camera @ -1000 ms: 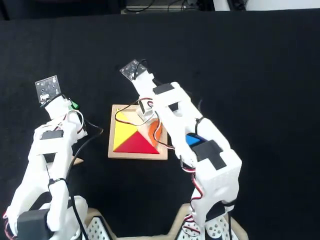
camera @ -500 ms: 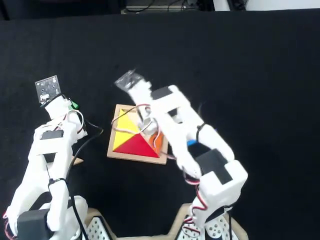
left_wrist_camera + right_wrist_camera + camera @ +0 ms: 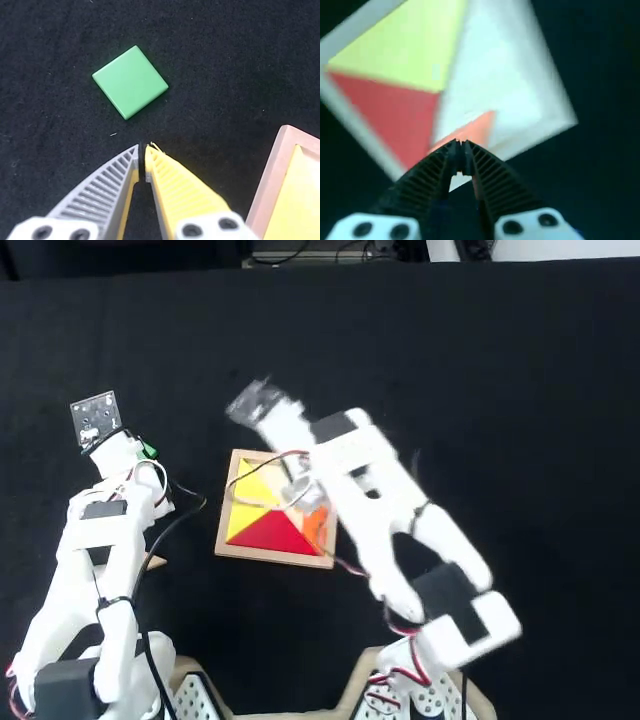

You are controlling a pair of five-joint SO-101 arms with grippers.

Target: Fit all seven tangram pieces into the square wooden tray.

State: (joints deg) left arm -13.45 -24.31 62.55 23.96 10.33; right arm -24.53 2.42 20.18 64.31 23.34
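Note:
The square wooden tray (image 3: 232, 544) lies at mid-table and holds a yellow triangle (image 3: 252, 498), a red triangle (image 3: 272, 532) and an orange piece (image 3: 318, 527). My right gripper (image 3: 460, 144) hangs shut over the tray, its tips just above the orange piece (image 3: 472, 129), beside the red triangle (image 3: 395, 107) and yellow triangle (image 3: 405, 47). Part of the tray floor (image 3: 495, 85) is bare. A green square (image 3: 130, 81) lies on the black cloth left of the tray. My left gripper (image 3: 141, 148) is shut with nothing in it, a little short of the green square (image 3: 149, 451).
Black cloth covers the whole table (image 3: 480, 370), with open room at the back and right. The tray's corner (image 3: 280, 165) sits close beside the left gripper. The right arm (image 3: 380, 510) leans over the tray's right side.
The right arm has drawn back a little over the tray. The blue piece seen beside it earlier is now covered. The left arm has kept still.

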